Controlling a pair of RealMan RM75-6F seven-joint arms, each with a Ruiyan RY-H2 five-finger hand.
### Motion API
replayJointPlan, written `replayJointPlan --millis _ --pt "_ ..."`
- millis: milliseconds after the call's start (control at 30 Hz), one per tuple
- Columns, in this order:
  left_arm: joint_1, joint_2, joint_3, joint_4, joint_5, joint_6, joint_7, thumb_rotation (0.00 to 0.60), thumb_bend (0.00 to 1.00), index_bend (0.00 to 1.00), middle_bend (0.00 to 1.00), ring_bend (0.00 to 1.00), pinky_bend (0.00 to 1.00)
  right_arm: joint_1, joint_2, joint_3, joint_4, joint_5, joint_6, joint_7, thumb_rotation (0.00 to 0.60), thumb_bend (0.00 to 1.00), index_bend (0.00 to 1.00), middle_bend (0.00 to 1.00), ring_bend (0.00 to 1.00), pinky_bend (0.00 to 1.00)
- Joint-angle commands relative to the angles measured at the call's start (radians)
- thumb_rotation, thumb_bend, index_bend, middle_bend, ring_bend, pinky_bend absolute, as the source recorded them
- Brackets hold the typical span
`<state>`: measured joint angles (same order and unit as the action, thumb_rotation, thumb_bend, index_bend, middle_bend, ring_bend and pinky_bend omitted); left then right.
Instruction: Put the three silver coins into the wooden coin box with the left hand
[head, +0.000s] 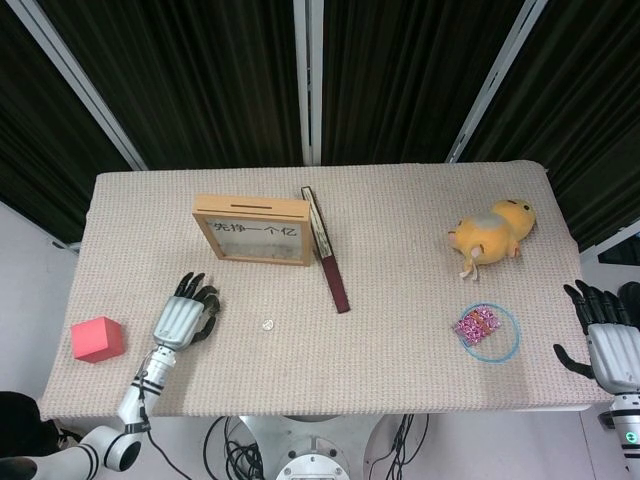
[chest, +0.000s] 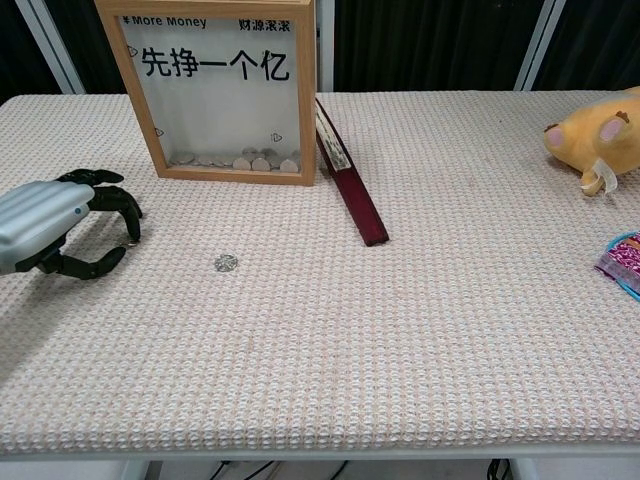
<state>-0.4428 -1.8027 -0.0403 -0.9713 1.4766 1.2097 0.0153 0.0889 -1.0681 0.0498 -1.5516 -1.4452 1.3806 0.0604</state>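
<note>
On the woven table cloth (chest: 450, 350), you see one silver coin (chest: 226, 262), small, round and flat, lying alone between your left hand (chest: 62, 225) and the dark red case (chest: 350, 188). It is near the hand but not touching it. The wooden coin box (chest: 215, 88) stands upright behind it, with a clear front, Chinese letters, and a row of coins at the bottom inside. Your left hand rests low with fingers curled toward the thumb; if it pinches something, I cannot tell. Your right hand (head: 612, 340) is at the table edge, fingers apart, holding nothing
</note>
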Motion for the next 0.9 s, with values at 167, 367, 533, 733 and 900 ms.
replayJointPlan --millis 167,367,533,733,900 --pt "-0.003 -0.001 -0.004 0.002 -0.001 -0.004 0.0 0.6 0.3 0.42 0.24 0.04 0.0 0.001 0.0 0.0 -0.001 0.001 -0.002 -0.002 0.6 0.23 0.0 0.0 0.0 0.0" --pt "-0.009 -0.009 -0.009 0.017 0.0 -0.006 -0.004 0.6 0.3 0.43 0.24 0.04 0.0 0.001 0.0 0.0 -0.003 0.003 -0.003 -0.004 0.6 0.23 0.0 0.0 0.0 0.0" --pt "-0.012 -0.016 -0.014 0.031 0.003 0.002 -0.013 0.6 0.3 0.45 0.24 0.04 0.0 0.0 0.002 0.0 -0.004 0.003 -0.001 -0.005 0.6 0.23 0.0 0.0 0.0 0.0" --pt "-0.011 -0.031 -0.016 0.059 0.014 0.027 -0.019 0.6 0.3 0.43 0.25 0.04 0.01 0.001 0.002 0.0 -0.006 0.003 -0.004 -0.006 0.6 0.23 0.0 0.0 0.0 0.0" --pt "-0.009 -0.053 -0.016 0.103 0.03 0.062 -0.027 0.6 0.3 0.45 0.26 0.04 0.01 0.001 0.004 0.0 -0.009 0.001 -0.003 -0.009 0.6 0.23 0.0 0.0 0.0 0.0"
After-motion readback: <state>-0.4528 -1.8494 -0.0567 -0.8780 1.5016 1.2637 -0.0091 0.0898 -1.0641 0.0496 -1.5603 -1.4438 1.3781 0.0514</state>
